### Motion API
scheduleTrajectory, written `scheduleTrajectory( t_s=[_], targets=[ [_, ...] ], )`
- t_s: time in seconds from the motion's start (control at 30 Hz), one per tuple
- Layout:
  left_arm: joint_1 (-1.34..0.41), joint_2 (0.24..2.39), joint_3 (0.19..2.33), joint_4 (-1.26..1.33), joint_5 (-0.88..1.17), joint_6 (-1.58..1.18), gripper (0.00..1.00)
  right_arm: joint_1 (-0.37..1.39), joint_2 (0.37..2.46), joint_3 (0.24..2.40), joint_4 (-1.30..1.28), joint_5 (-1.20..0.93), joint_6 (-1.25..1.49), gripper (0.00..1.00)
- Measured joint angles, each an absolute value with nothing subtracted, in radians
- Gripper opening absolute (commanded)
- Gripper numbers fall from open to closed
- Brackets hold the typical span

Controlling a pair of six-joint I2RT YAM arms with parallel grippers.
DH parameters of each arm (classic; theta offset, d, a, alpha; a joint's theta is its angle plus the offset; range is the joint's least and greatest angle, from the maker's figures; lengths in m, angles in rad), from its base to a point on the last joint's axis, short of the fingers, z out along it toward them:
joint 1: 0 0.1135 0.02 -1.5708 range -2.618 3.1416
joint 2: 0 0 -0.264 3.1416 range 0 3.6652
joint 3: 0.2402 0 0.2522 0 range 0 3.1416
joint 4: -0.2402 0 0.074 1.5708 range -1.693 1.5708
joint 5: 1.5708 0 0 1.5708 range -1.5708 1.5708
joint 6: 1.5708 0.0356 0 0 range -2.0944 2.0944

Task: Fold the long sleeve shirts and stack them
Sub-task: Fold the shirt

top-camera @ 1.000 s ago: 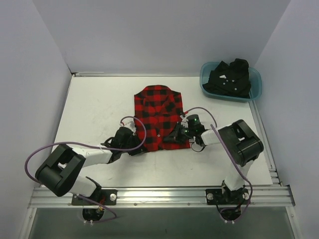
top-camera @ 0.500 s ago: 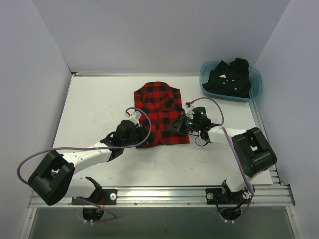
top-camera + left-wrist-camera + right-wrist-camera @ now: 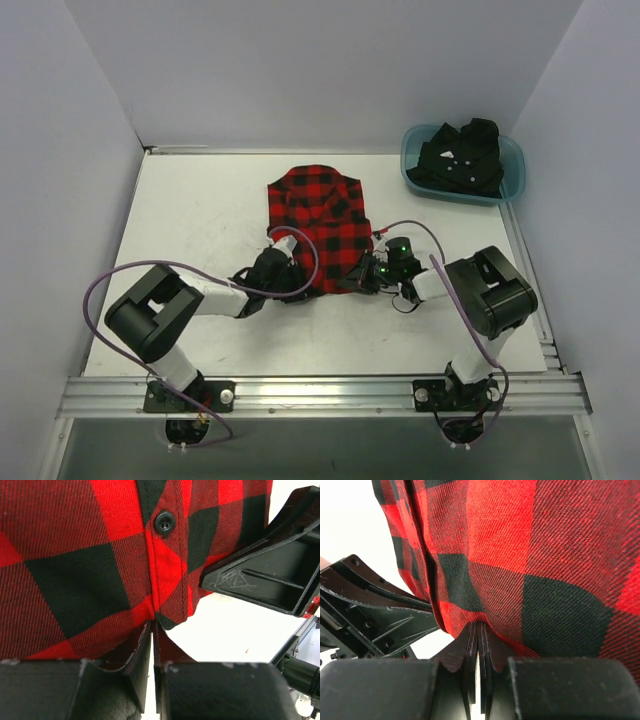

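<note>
- Task status: judged roughly a third done. One shirt is part-folded, the other untouched, and no stack has been started.
- Walls (image 3: 330, 70): plain pale panels close in the far side and both flanks. Nothing is fixed to them.
- Worktop (image 3: 190, 210): white, flat and matte, with faint scuffs. A metal rail runs along the near edge, where both arm bases are bolted.
- Flannel (image 3: 318, 215): lies mid-worktop, collar to the far side, front and buttons up. No sleeves show at the sides, so they appear already folded in, leaving a narrow rectangle. The near hem is gathered and raised off the surface. The lengthwise fold is judged not yet complete.
- Tub (image 3: 412, 140): teal, at the far right corner, well apart from the flannel.
- Black shirt (image 3: 462, 155): heaped loose in the tub, unfolded. It remains to be taken out, folded and stacked.
- Left fingers (image 3: 140, 650): pressed together on the flannel's near hem, just below the button strip.
- Right fingers (image 3: 465, 652): together, clamped on the same hem just beside the left pair.
</note>
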State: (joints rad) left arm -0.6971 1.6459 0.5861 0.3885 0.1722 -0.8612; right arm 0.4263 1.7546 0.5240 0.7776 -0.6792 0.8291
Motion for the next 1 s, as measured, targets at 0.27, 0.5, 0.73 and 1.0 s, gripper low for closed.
scheduleTrajectory(
  t_s=[0.27,0.5,0.73,1.0],
  targets=[
    [-0.696,1.46,0.511,0.344,0.157,-0.857,0.17,0.366,1.616,0.48,0.681,-0.653,0.78,0.0],
    [-0.626,1.341,0.474,0.323,0.135,-0.849,0.17,0.249,1.502,0.451,0.621,-0.637,0.728,0.0],
    [-0.612,1.456,0.43,0.31,0.144,-0.871,0.2,0.213,1.583,0.422,0.623,-0.638,0.734,0.0],
    [-0.611,1.311,0.541,0.046,0.052,-0.788,0.55,0.285,1.405,0.503,0.305,-0.456,0.622,0.05]
  ],
)
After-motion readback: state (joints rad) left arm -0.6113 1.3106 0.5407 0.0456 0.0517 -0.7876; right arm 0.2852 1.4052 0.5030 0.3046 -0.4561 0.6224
